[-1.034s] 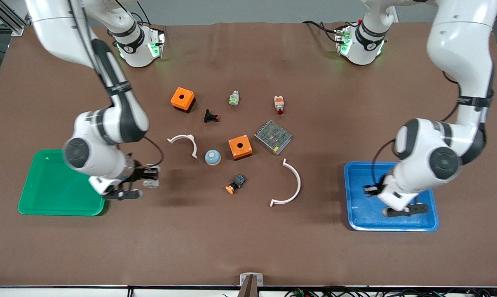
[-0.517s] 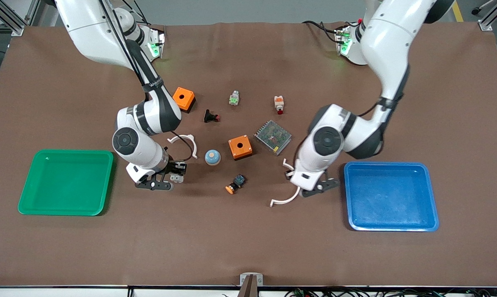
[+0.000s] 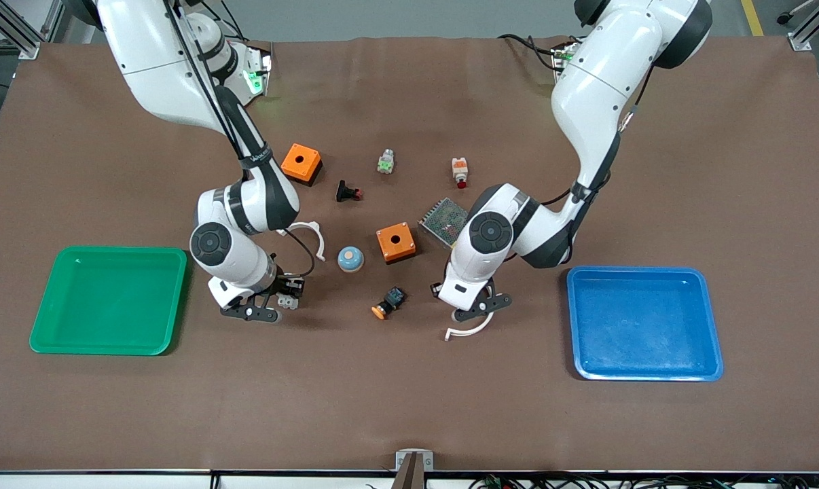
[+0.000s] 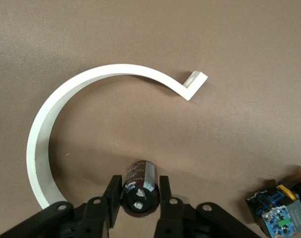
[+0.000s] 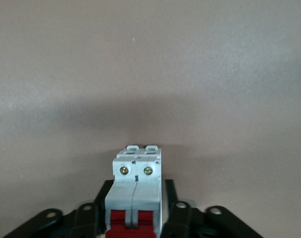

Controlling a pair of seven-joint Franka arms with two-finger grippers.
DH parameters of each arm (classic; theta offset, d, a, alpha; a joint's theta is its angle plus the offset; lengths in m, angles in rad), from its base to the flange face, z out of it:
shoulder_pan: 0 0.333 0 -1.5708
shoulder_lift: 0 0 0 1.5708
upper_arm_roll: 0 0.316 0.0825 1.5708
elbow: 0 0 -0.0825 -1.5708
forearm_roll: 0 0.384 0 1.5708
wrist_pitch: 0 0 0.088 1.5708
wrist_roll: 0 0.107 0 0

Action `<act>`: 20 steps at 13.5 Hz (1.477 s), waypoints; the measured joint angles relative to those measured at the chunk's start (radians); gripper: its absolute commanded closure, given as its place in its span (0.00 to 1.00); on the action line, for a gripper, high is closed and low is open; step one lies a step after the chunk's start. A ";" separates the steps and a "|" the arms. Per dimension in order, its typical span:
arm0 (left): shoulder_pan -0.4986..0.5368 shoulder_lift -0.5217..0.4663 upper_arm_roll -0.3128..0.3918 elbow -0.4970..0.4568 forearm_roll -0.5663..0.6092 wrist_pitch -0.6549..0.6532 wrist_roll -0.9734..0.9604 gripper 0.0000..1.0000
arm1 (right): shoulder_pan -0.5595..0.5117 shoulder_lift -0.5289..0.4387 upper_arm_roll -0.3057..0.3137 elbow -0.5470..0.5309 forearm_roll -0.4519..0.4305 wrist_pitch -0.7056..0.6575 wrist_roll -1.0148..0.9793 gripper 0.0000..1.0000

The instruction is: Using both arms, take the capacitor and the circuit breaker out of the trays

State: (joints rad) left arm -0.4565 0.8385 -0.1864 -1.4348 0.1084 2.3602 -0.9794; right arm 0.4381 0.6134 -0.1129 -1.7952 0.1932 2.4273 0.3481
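My left gripper (image 3: 475, 309) is shut on the capacitor (image 4: 138, 187), a short black cylinder with a shiny end. It holds the capacitor low over the table, inside the curve of the large white arc (image 4: 66, 114). The capacitor is hidden under the hand in the front view. My right gripper (image 3: 265, 302) is opening around the breaker (image 5: 136, 191), a light-grey block with red levers. It stands on bare table, between the green tray (image 3: 111, 299) and the blue dome (image 3: 350, 259). The breaker also shows in the front view (image 3: 288, 297).
A blue tray (image 3: 644, 322) lies toward the left arm's end. Mid-table lie two orange boxes (image 3: 301, 163) (image 3: 395, 242), a mesh power supply (image 3: 443, 216), a small white arc (image 3: 309, 234), a black flanged button (image 3: 348, 192), a white-orange part (image 3: 459, 171) and an orange-capped button (image 3: 388, 302).
Both arms have swung from the trays toward the middle of the table. The left gripper went from over the blue tray to the large arc; the right gripper left the green tray's edge.
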 measured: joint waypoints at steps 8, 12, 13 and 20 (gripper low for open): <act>0.038 -0.101 0.012 0.056 0.057 -0.133 0.003 0.00 | -0.030 -0.025 -0.041 0.262 -0.099 -0.421 -0.035 0.00; 0.118 -0.270 0.013 0.059 0.078 -0.378 0.068 0.00 | -0.126 -0.117 -0.050 0.322 -0.109 -0.636 -0.200 0.00; 0.137 -0.303 0.014 0.058 0.081 -0.438 0.097 0.00 | -0.157 -0.145 -0.053 0.323 -0.111 -0.671 -0.239 0.00; 0.332 -0.495 0.017 0.057 0.085 -0.724 0.476 0.00 | -0.351 -0.295 -0.073 0.325 -0.137 -0.816 -0.432 0.00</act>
State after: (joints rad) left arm -0.1245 0.3434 -0.1691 -1.3781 0.1929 1.6367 -0.5031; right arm 0.0870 0.3182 -0.1860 -1.4698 0.0560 1.6108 -0.0843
